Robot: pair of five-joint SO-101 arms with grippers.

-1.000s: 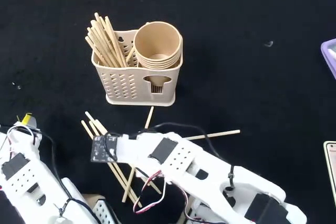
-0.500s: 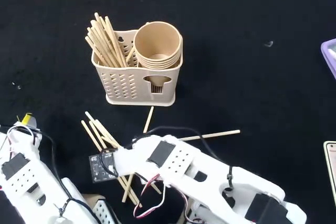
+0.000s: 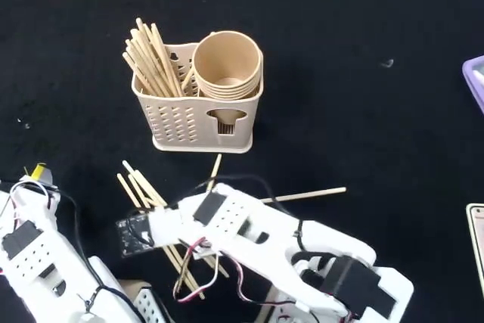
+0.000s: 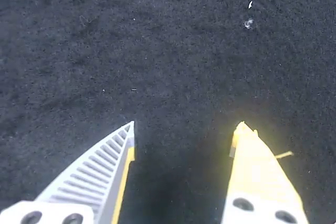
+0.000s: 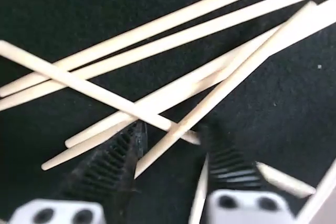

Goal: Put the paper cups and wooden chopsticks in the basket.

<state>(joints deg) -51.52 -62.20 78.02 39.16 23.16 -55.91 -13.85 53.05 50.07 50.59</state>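
Chopsticks (image 5: pixel 236 80), slim pale wooden rods, crisscross fuzzy black cloth (image 5: pixel 79 9).

The right arm (image 3: pixel 249 225) lies over the loose chopsticks (image 3: pixel 144 187) on the desk (image 3: pixel 363 134), hiding where they cross in the high view. In the right wrist view they run off every edge and blur near the jaws. A purple thing (image 3: pixel 475 77) and a pale card (image 3: pixel 477 232) are cut off by the high view's right edge. A speck (image 3: pixel 387 63) is too small to name.

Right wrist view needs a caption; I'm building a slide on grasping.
Right gripper, closing over crossed wooden chopsticks lying loose on the black table.
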